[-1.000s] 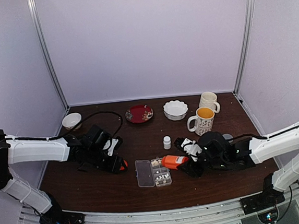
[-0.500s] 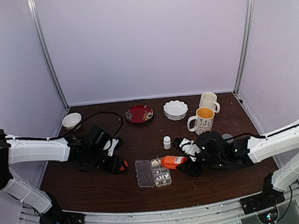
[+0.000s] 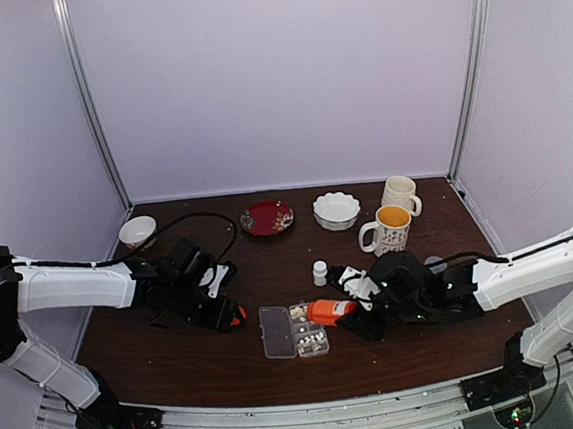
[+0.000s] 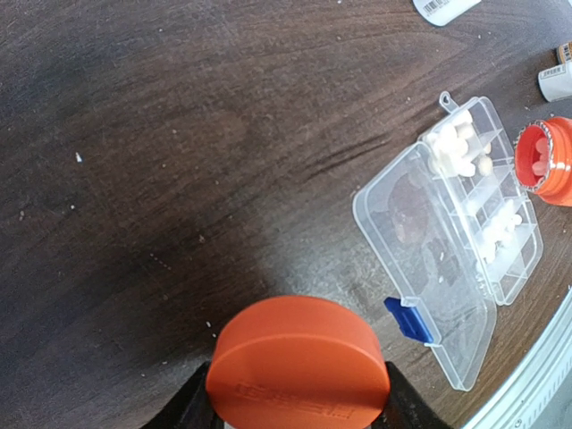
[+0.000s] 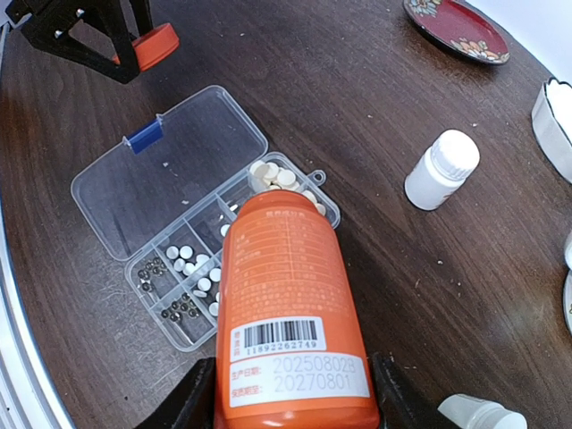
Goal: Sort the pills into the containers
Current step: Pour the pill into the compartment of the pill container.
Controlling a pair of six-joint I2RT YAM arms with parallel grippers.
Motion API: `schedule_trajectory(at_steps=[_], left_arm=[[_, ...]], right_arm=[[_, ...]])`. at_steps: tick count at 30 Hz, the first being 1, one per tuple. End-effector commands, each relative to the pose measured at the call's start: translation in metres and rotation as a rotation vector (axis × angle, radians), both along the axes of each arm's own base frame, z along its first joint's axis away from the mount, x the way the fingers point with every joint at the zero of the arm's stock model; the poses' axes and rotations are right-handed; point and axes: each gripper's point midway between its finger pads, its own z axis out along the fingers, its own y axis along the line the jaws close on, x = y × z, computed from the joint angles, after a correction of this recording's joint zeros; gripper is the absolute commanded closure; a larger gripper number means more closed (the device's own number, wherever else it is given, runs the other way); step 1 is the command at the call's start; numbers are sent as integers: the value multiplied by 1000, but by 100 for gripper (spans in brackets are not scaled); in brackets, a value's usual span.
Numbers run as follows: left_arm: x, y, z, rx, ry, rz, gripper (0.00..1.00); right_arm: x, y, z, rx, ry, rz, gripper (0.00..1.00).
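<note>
The clear pill box (image 3: pixel 294 331) lies open at the front middle of the table, lid flat to the left. In the right wrist view its cells (image 5: pixel 147 295) hold beige pills (image 5: pixel 277 176), white pills (image 5: pixel 192 264) and small dark ones. My right gripper (image 3: pixel 363 311) (image 5: pixel 295 398) is shut on an uncapped orange bottle (image 5: pixel 290 304), tipped with its mouth over the far corner cell. My left gripper (image 3: pixel 227 316) (image 4: pixel 299 407) is shut on the orange cap (image 4: pixel 299 357), left of the box (image 4: pixel 429 259). The bottle's mouth (image 4: pixel 541 161) shows pills inside.
A small white bottle (image 3: pixel 320 272) (image 5: pixel 442 170) stands just behind the box; another stands near my right wrist (image 5: pixel 483 416). At the back are two mugs (image 3: pixel 386 231), a white scalloped bowl (image 3: pixel 336 210), a red plate (image 3: pixel 267 217) and a small bowl (image 3: pixel 137 231).
My right gripper has shifted the orange bottle slightly left, closer over the pill box. The left arm and the cap have not moved.
</note>
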Motion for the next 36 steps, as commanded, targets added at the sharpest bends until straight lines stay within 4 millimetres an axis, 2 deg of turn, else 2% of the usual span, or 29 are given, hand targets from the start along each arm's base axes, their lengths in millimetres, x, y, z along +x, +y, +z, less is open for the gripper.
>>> schedule_trajectory(at_steps=[1, 4, 7, 12, 18, 21, 23, 26, 36], left_arm=[[7, -13, 10, -38, -34, -22, 98], [6, -12, 9, -37, -32, -20, 98], [5, -12, 9, -36, -31, -21, 98], [5, -13, 10, -40, -34, -24, 98], [5, -13, 11, -41, -32, -21, 98], [4, -14, 11, -42, -33, -24, 98], [4, -14, 12, -45, -34, -22, 98], [4, -15, 16, -55, -41, -24, 98], [3, -22, 53, -138, -91, -35, 98]], right_arm=[[1, 2, 8, 42, -24, -9, 100], [2, 1, 7, 50, -15, -26, 100], [1, 5, 15, 115, -29, -17, 100], [-2, 11, 20, 128, -18, 5, 100], [-3, 9, 6, 56, 9, 9, 100], [-3, 8, 26, 195, -35, -8, 100], [1, 4, 27, 177, -46, -34, 100], [-1, 5, 27, 195, -29, -23, 100], [-10, 6, 51, 398, -107, 32, 100]])
